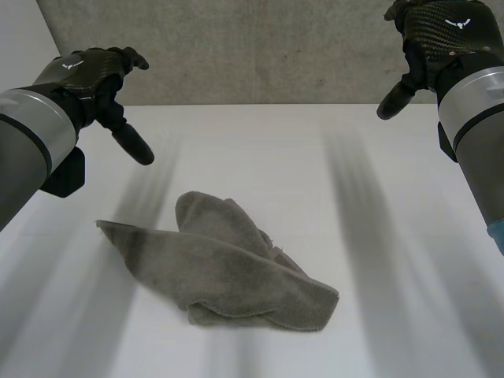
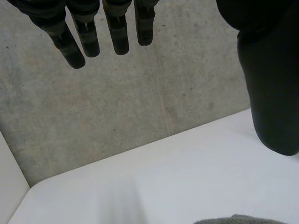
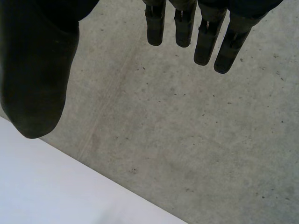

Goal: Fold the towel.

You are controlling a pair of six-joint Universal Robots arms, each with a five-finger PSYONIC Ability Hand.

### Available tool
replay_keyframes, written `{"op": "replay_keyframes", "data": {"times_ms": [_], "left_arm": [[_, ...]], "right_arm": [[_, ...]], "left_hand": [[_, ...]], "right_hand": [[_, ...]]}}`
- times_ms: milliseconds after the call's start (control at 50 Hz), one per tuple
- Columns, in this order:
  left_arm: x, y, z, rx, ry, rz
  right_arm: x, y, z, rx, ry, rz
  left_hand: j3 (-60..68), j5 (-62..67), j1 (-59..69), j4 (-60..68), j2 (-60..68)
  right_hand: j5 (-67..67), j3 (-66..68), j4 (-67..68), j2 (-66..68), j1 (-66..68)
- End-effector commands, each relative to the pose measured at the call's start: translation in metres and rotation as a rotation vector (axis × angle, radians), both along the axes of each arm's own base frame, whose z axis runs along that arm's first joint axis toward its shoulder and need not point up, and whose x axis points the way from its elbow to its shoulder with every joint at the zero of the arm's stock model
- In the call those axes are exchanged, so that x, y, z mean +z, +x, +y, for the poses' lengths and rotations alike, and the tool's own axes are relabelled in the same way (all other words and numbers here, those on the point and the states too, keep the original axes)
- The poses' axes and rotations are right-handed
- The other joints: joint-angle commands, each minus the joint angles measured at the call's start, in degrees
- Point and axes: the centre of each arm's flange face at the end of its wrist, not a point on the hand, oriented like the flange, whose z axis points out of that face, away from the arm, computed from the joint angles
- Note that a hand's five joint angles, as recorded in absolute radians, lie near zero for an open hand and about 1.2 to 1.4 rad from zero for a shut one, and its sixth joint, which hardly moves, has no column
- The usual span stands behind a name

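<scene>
head view: the towel lies crumpled on the table, bunched and partly doubled over itself rather than flat. the left hand hangs in the air above and beyond the towel's left end. the right hand is well apart from the towel, up past its right end. both have fingers loosely spread and hold nothing.

the likely trouble comes from the overlapped layers. a hand coming down could pinch two layers at once, or a fold instead of a true corner, and the cloth would then lift as a lump and fold crooked. the towel's long axis runs slantwise, from a thin pointed corner at its left end, farther from the robot, to a thick rounded fold at its right end, nearer the robot. a hump rises behind the towel's middle. the pointed corner looks the safest first hold; the right end shows no clear corner.

left wrist view: the left hand's fingers are straight and apart from the thumb, with nothing between them. a sliver of the towel shows far below the palm, and the concrete wall stands beyond it. a reach from here could land short of the towel's edge and only shove it.

right wrist view: the right hand is spread and empty. starting so far from the towel, skimming fingers could drag it.
</scene>
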Motion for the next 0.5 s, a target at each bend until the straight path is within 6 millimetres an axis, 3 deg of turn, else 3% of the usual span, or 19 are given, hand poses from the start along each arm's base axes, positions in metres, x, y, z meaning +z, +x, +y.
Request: {"op": "replay_keyframes", "data": {"times_ms": [20,140,180,380,500], "left_arm": [[0.002,0.000,0.001,-0.006,-0.015,0.011],[0.005,-0.002,0.000,-0.009,-0.050,0.031],[0.008,-0.002,0.002,-0.012,-0.076,0.043],[0.011,-0.003,0.002,-0.017,-0.103,0.053],[0.008,-0.004,0.002,-0.021,-0.096,0.045]], "right_arm": [[-0.001,0.000,0.000,0.004,0.010,0.007],[-0.008,0.000,-0.001,0.016,0.067,0.029],[-0.020,0.001,-0.006,0.016,0.124,0.054],[-0.023,-0.004,-0.015,-0.007,0.144,0.058],[-0.022,0.002,-0.012,0.044,0.130,0.070]], "left_hand": [[-3.8,-12.2,-4.6,-5.0,-4.5],[-3.8,-12.2,-4.6,-5.0,-4.5],[-3.8,-12.2,-4.6,-5.0,-4.5],[-3.8,-12.2,-4.6,-5.0,-4.5],[-1.1,-9.6,-2.0,-2.3,-1.9]], "right_hand": [[-3.3,-4.3,-5.0,-4.6,-3.2],[-3.3,-4.3,-5.0,-4.6,-3.2],[-3.3,-4.3,-5.0,-4.6,-3.2],[-3.3,-4.3,-5.0,-4.6,-3.2],[-3.3,-4.3,-5.0,-4.6,-3.2]]}}
